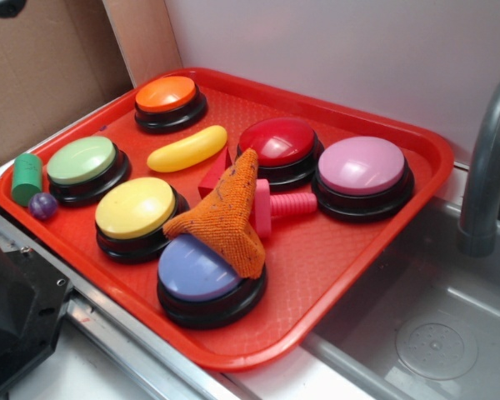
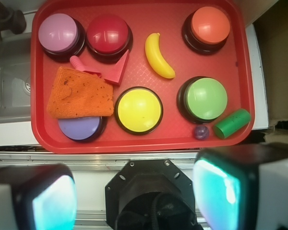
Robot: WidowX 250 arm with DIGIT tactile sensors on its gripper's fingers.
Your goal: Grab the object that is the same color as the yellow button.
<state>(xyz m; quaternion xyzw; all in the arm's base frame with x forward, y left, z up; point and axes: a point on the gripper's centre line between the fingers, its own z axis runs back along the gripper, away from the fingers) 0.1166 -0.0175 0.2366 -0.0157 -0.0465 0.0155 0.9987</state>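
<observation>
Yellow object (image 2: 159, 56) not yet grabbed: it lies free on the red tray (image 1: 333, 267), between the red-topped button (image 2: 108, 32) and the orange-topped button (image 2: 210, 25), just above the yellow button (image 2: 138, 109).

Left to right from the wrist: a nubbly orange cloth (image 2: 80, 94) drapes a purple button (image 2: 79, 128); smooth domed buttons; the glossy, banana-curved plastic piece; a green cylinder (image 2: 232, 123). Released and holding nothing, the gripper (image 2: 134, 196) hangs well short of the tray, so approach, descent and closing all remain.

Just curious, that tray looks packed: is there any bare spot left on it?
Yes: the tray floor between the pink button and purple button, toward the sink. A smaller patch lies between the banana and green button. Around the orange cloth it is crowded.
</observation>
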